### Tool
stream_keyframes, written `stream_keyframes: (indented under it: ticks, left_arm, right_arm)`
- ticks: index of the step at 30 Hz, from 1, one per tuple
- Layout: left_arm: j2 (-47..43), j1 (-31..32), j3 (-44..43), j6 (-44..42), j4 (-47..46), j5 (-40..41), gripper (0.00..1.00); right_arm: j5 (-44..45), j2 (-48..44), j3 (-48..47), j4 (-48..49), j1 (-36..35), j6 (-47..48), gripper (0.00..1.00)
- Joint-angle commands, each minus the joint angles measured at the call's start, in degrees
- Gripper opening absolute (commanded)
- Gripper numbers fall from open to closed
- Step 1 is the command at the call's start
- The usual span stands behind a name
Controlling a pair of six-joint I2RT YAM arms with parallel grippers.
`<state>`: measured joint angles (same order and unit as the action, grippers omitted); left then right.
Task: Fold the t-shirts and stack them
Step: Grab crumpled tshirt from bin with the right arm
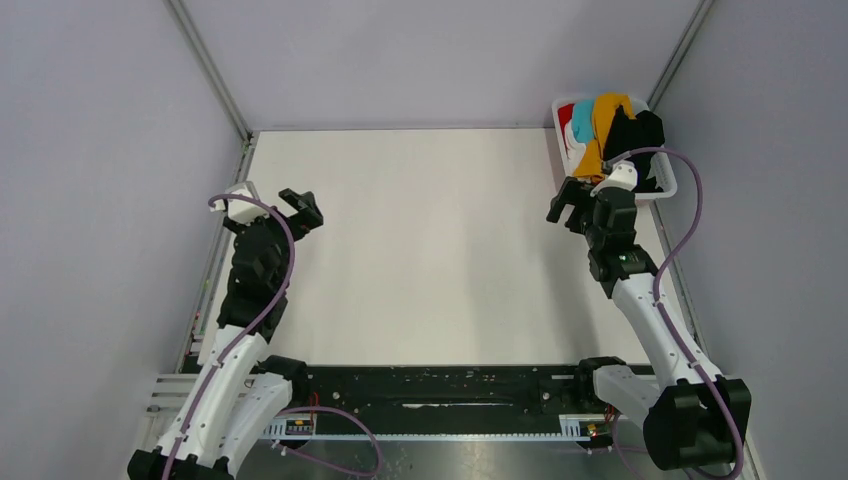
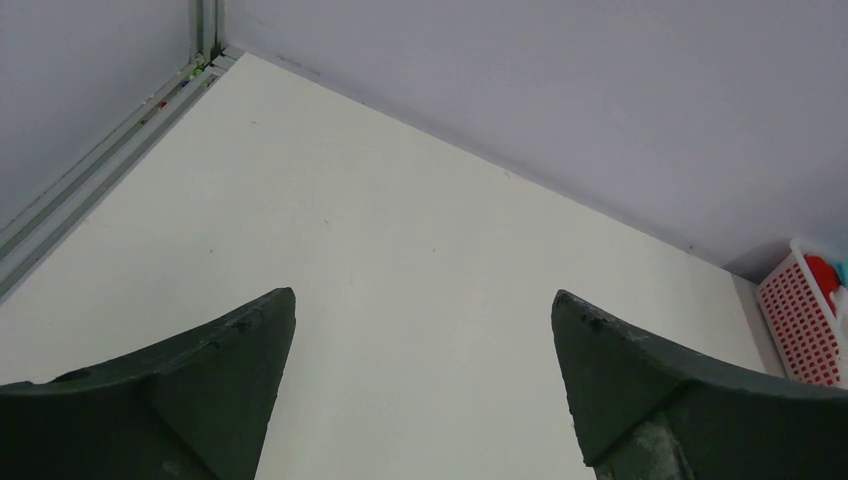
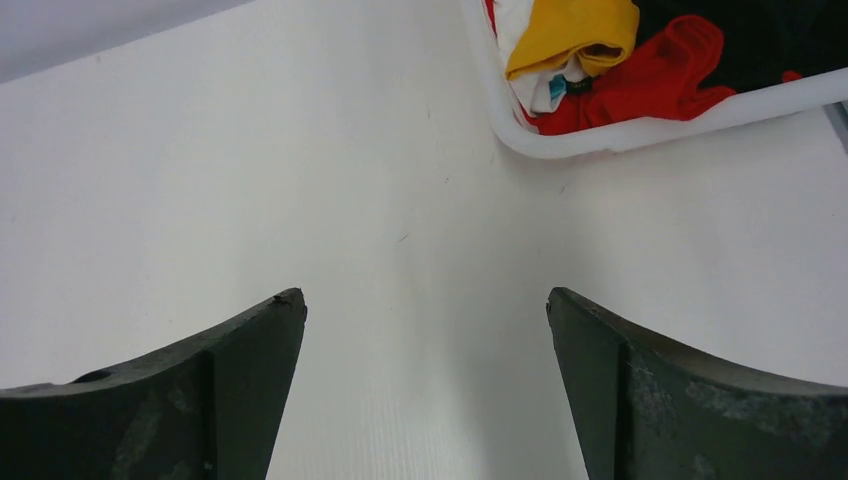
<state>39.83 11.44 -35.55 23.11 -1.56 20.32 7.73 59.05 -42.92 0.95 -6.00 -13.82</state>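
Note:
The t-shirts lie bunched in a white basket (image 1: pixel 668 186) at the far right: a mustard-orange one (image 1: pixel 608 122), a teal-blue one (image 1: pixel 581 122), a black one (image 1: pixel 640 135) and a red one (image 1: pixel 566 111). The right wrist view shows the mustard-orange tee (image 3: pixel 575 30), the red tee (image 3: pixel 655 75), a bit of white tee (image 3: pixel 522 25) and black cloth (image 3: pixel 760 35). My right gripper (image 1: pixel 563 208) is open and empty over the table just left of the basket. My left gripper (image 1: pixel 302 208) is open and empty at the table's left side.
The white table top (image 1: pixel 430 250) is bounded by grey walls at the back and sides. The basket's rim (image 3: pixel 600 140) shows in the right wrist view and its slotted wall (image 2: pixel 805 325) in the left wrist view. A black rail (image 1: pixel 440 388) runs along the near edge.

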Motion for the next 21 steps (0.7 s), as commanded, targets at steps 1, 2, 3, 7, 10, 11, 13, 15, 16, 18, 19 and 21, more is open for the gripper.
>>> stream_keyframes:
  ticks: [1, 2, 3, 7, 10, 11, 13, 15, 16, 18, 19, 21]
  left_arm:
    - [-1.86, 0.16, -2.85, 2.74, 0.79, 4.47, 0.99]
    - [-1.86, 0.16, -3.17, 3.46, 1.26, 5.45, 0.99]
    - [-1.79, 0.16, -3.55, 3.87, 1.44, 6.11, 0.99]
    - [-0.56, 0.08, -5.79, 3.96, 4.51, 6.44, 0.99]
    - [0.47, 0.07, -7.07, 3.88, 5.18, 6.37, 0.99]
    - [0.74, 0.10, -7.42, 3.83, 5.38, 6.31, 0.99]
    - [1.08, 0.07, -7.76, 3.69, 5.40, 6.06, 0.99]
    - [1.28, 0.12, -7.93, 3.67, 5.42, 5.78, 0.99]
    - [1.31, 0.13, -8.02, 3.84, 5.70, 5.83, 0.99]
    - [1.76, 0.11, -8.08, 4.10, 5.95, 6.54, 0.99]
    - [2.08, 0.06, -8.17, 4.13, 6.09, 6.90, 0.99]
    - [2.93, 0.07, -8.74, 3.89, 6.60, 6.70, 0.99]
  right_arm:
    - [0.75, -0.41, -2.82, -1.93, -0.17, -0.06, 0.99]
    - [0.12, -0.73, -2.49, -0.49, -0.16, 0.65, 1.00]
    - [-0.21, -0.82, -2.30, 1.44, -0.20, 1.37, 0.99]
    - [4.40, 1.68, -5.37, 2.81, -0.02, 4.07, 0.99]
    - [7.47, 6.86, -11.86, -1.46, 2.13, 3.84, 0.99]
    - [7.07, 8.89, -14.04, -3.00, 3.20, 3.67, 0.99]
    - [6.65, 13.80, -19.76, -6.57, 6.32, 2.36, 0.99]
    - [4.18, 19.66, -26.70, -11.76, 10.30, 1.17, 0.99]
    - [3.14, 23.08, -30.42, -14.45, 12.10, 0.32, 0.99]
    - [1.50, 29.99, -38.32, -20.96, 15.18, -0.66, 0.99]
    - [1.23, 33.63, -42.46, -23.82, 16.31, -0.72, 0.97]
    - [1.33, 40.08, -50.94, -30.00, 17.85, -0.30, 0.96]
